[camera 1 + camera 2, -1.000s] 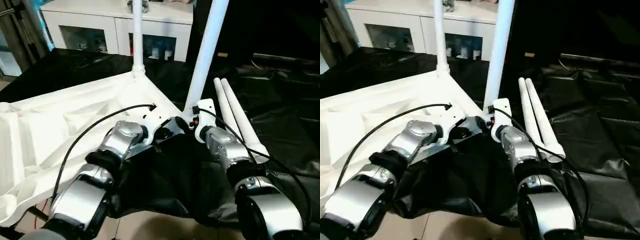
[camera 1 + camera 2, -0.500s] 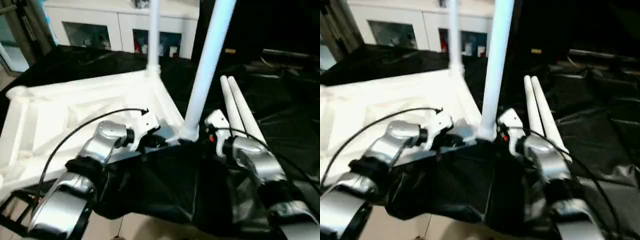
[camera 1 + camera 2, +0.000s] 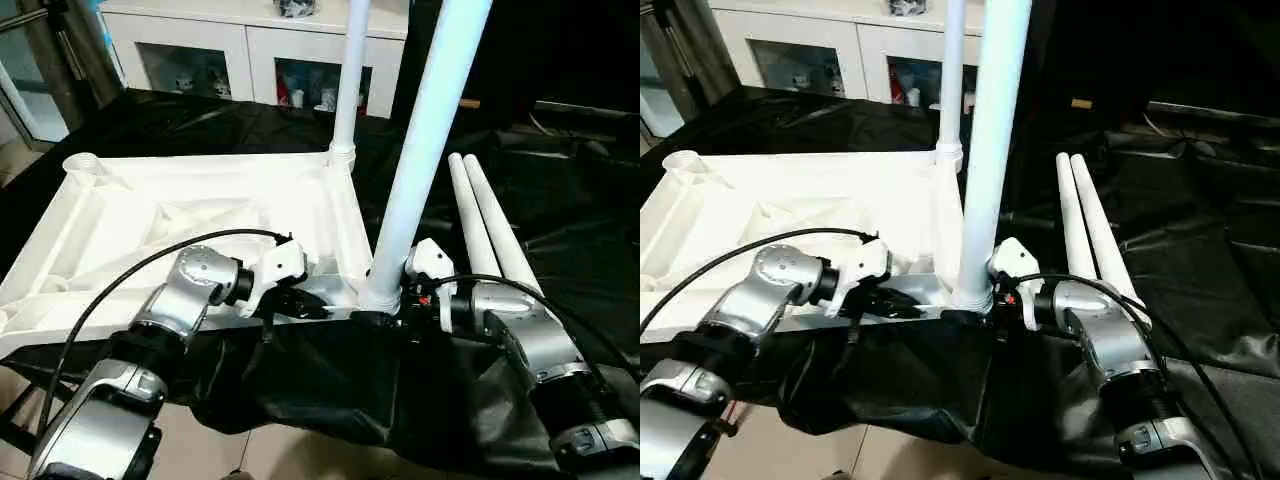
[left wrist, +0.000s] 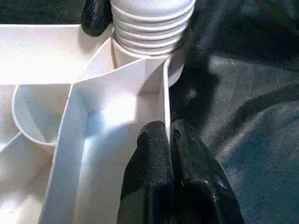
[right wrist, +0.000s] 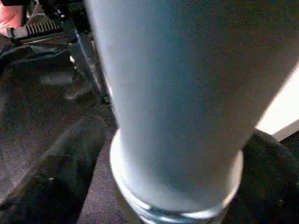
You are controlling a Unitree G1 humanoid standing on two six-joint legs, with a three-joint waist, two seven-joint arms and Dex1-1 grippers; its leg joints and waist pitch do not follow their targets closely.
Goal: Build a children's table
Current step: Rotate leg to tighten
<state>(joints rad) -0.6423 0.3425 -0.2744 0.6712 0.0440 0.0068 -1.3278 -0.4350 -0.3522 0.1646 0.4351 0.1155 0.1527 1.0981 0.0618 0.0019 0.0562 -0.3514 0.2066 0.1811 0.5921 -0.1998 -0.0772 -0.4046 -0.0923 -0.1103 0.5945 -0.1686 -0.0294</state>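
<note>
Both forearms have swung outward since a second ago, the left gripper [image 3: 312,300] keeping its pinch on the near rim beside the corner as the tabletop turned with it, and the right gripper [image 3: 400,300] turning about the foot of the near leg; the head camera has tilted too.

Black sheeting [image 3: 560,240] covers the work surface, with a white glass-fronted cabinet [image 3: 250,50] behind it. Tabletop [image 3: 200,200] lies upside down on the sheeting, ribbed underside up, near edge just in front of both forearms. Two legs stand upright in its right-hand corner sockets: near leg [image 3: 425,150] at the near right corner, far leg [image 3: 347,90] at the far right corner. Two loose legs [image 3: 480,215] lie side by side on the sheeting just right of the tabletop, touching each other.

Left gripper's fingers [image 4: 154,158] are pressed together, pinching the thin near rim wall beside the socket. Right gripper stands wide, one finger [image 5: 60,158] either side of the near leg's base; whether the pads touch it cannot be told.
</note>
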